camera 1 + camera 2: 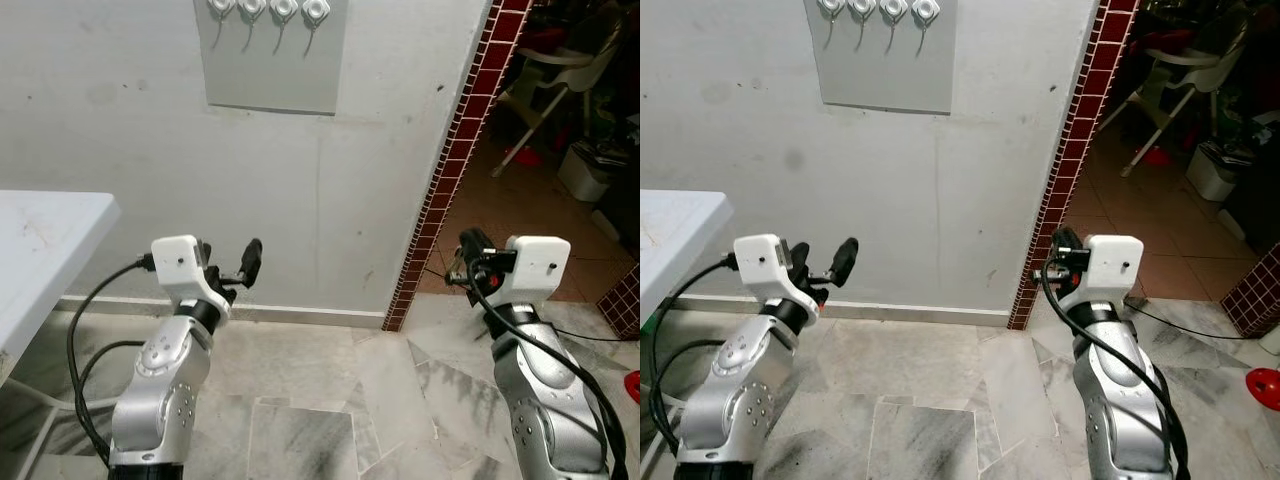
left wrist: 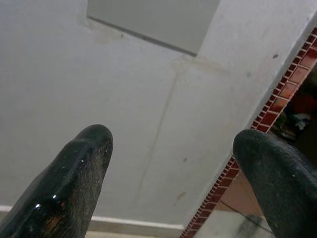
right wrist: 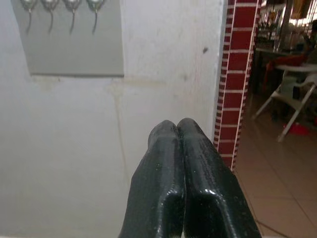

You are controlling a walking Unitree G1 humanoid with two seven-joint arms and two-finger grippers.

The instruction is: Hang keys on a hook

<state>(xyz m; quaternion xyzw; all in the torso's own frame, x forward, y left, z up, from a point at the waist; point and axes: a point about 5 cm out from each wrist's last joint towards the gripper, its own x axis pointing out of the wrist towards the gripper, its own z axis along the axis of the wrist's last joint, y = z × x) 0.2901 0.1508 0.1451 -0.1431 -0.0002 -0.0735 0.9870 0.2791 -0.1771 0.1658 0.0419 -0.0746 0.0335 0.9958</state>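
Fingers of the left gripper stand spread wide with nothing between them, the arm raised at about 8 o'clock in the head view and aimed at the grey wall. The right gripper, at about 4 o'clock, has its two black fingers pressed flat together and grips nothing that can be made out.

Beyond them, at 12 o'clock high on the wall, a grey panel carries a row of four silver hooks, all bare. A white table juts in at 9 o'clock, and a strip of dark red tiles edges the wall corner at 2 o'clock, with a white high chair in the room beyond.

No keys can be seen on the table's visible corner or the marble floor. By my judgement the task stands at its start: the keys must first be found and picked up, likely on the table, before any reach to the hooks.

No writing or brand mark is legible anywhere.
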